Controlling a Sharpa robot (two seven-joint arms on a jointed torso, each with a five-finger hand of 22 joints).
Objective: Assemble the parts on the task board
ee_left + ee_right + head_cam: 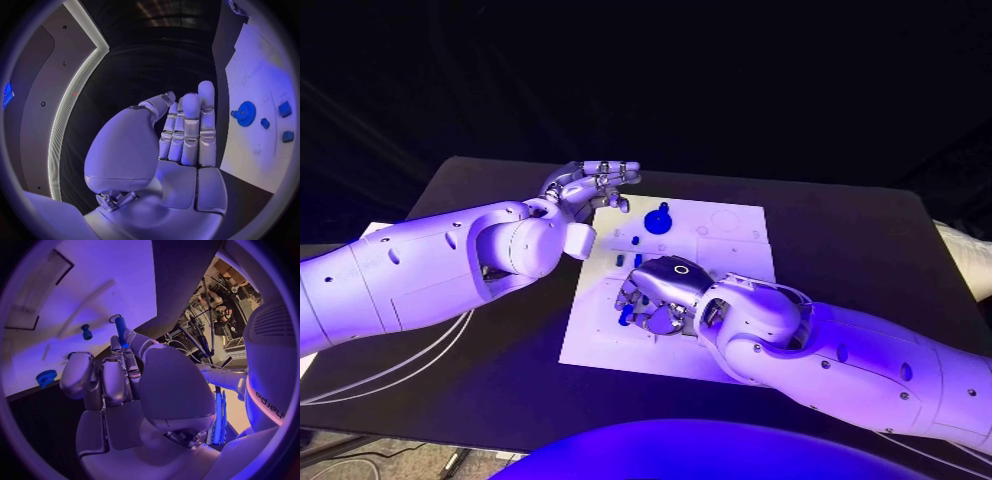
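Right hand [125, 385] pinches a slim blue pin [120, 329] – light, stiff, likely slippery, best gripped mid-shaft – over the task board [733, 225]; left hand [181, 135] flat, fingers together, holding nothing

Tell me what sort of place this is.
Probably a robotics lab or test bench. A black table carries a white task board with small blue parts, and cables and equipment crowd the background beside it.

Left hand [181, 145]: we see fingers straight, close together, nothing held.
Task board [262, 80]: beside the hand, white.
Blue gear [245, 112]: on board.
Small blue parts [285, 109]: three, nr the gear.
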